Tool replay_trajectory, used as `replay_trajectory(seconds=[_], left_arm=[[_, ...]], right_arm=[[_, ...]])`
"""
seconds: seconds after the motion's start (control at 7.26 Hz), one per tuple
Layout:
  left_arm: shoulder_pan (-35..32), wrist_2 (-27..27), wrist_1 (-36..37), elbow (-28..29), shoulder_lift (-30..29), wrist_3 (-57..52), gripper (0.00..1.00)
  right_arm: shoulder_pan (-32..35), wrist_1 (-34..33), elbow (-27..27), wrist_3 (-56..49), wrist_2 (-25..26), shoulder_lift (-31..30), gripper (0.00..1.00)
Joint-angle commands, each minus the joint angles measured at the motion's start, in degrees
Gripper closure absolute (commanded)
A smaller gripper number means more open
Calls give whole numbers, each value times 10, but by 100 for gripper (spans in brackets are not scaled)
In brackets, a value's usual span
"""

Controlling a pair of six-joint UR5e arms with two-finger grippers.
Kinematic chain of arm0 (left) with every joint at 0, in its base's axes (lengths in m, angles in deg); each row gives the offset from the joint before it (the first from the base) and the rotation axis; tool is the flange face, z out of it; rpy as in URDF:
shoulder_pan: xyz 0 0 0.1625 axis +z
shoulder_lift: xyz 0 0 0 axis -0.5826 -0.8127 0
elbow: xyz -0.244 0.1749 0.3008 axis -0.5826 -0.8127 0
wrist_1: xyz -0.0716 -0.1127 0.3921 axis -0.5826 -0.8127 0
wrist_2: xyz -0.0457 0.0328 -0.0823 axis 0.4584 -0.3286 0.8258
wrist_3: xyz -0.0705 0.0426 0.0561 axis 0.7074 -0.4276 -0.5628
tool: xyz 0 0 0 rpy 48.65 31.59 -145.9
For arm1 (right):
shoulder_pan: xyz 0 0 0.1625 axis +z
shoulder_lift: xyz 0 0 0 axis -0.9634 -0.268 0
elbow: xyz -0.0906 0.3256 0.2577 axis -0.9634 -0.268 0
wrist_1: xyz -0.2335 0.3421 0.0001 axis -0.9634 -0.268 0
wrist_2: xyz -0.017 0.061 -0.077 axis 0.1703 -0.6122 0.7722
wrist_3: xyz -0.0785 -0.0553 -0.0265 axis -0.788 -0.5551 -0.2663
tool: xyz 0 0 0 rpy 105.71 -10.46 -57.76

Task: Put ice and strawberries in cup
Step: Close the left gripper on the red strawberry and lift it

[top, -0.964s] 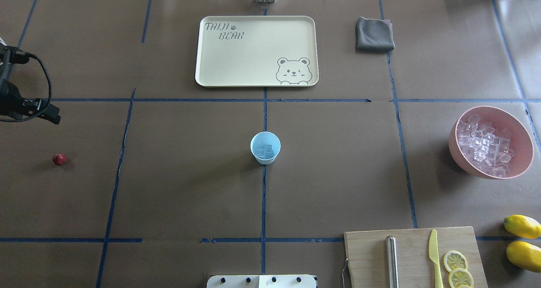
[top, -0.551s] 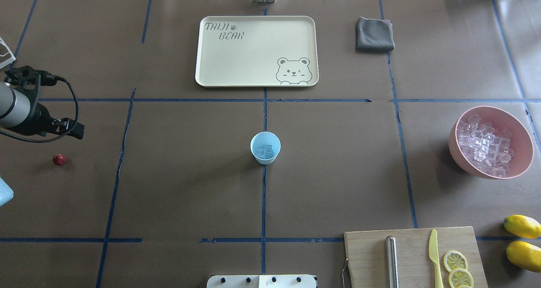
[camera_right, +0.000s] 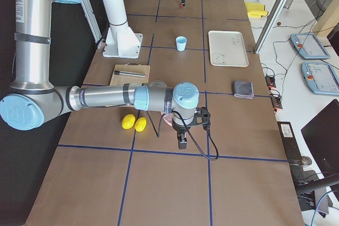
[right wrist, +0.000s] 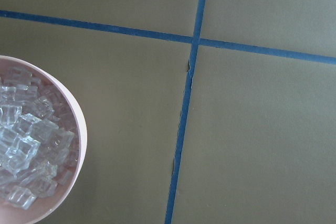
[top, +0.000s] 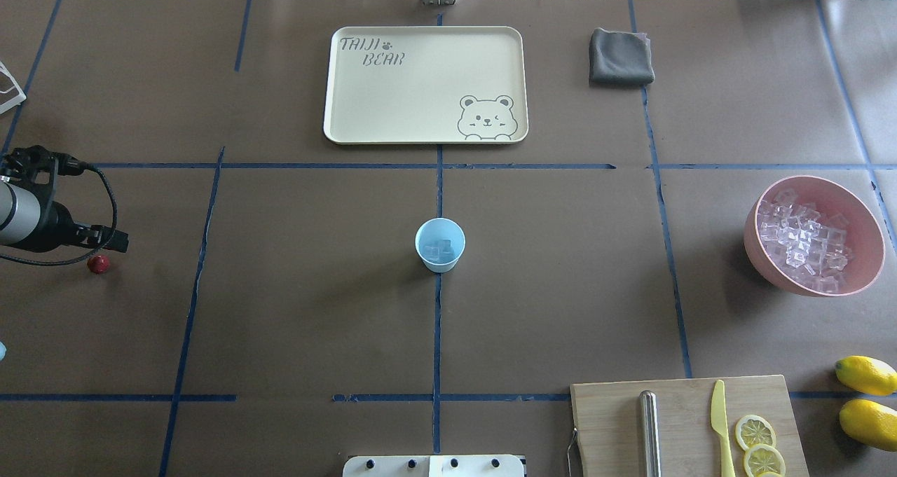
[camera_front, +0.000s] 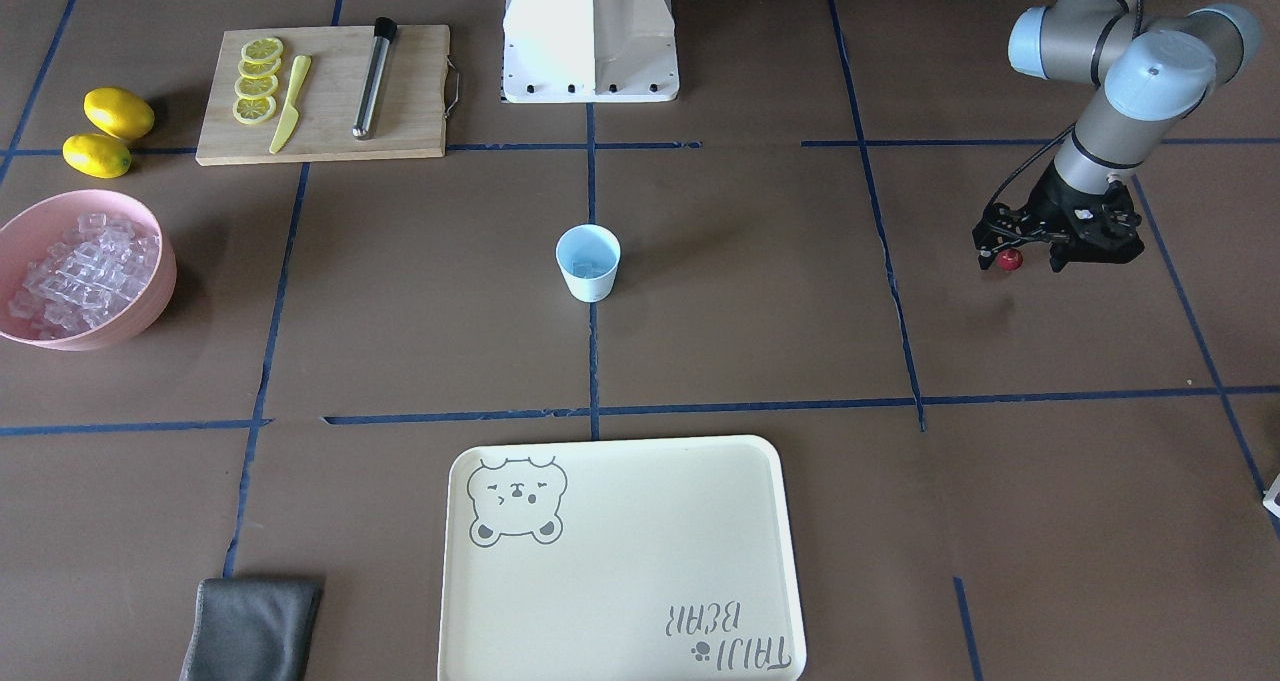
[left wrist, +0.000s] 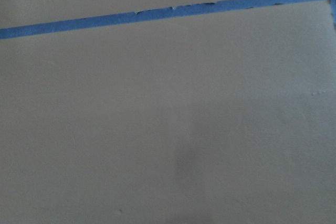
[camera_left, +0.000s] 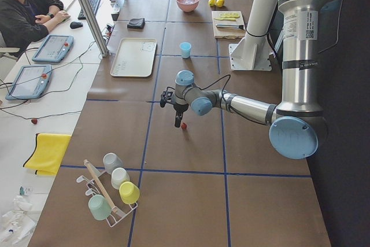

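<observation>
Strawberry (top: 98, 264): lies on the counter at the overhead view's left edge, just below-left of the left end effector (camera_front: 1022, 251). It is roundish, with no long axis.
Left end effector: nearer arm, jaws look apart, holding nothing.
Right end effector (camera_right: 181, 142): beside the pink bowl (top: 869, 253); opening cannot be told.
Cup (top: 440, 244): frame centre, ice (top: 439, 251) inside, with bare counter between it and the berry.

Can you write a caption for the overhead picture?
Left gripper hovers by the strawberry; ice already sits in the cup.
</observation>
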Motion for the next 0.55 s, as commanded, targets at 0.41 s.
replay_trajectory(seconds=[0.41], left_arm=[[0,53,-44,32,4,1,0]], right_arm=[[0,0,1,0,0,0,0]])
